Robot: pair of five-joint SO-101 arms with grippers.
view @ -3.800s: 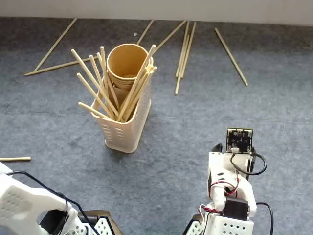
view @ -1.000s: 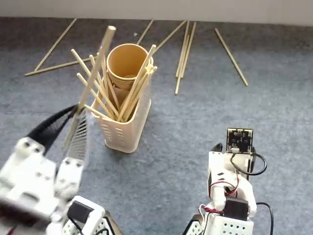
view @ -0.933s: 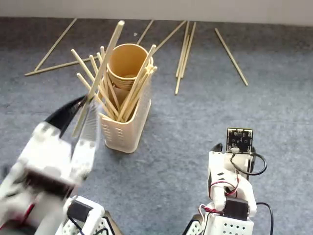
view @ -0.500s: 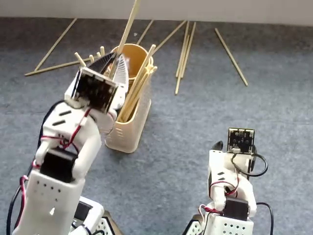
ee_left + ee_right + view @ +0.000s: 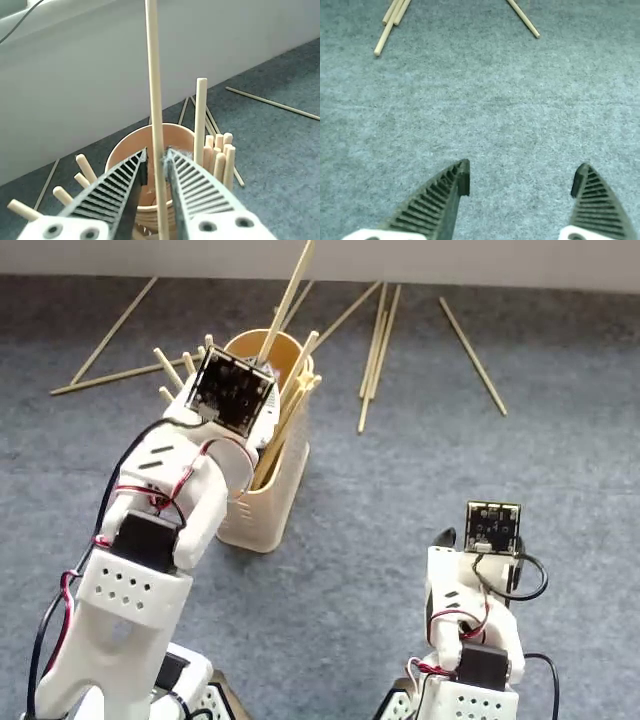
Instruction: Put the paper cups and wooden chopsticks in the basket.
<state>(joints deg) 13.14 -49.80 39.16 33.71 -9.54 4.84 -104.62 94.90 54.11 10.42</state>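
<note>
Chopstick stands upright, pinched in our left gripper just above the paper cup in the basket, while our right gripper hangs spread wide over the carpet.

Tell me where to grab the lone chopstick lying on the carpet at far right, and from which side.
Take the lone chopstick near mid-length, from straight above, closing across its thin width. It lies flat and diagonal, with bare carpet on both sides.
</note>
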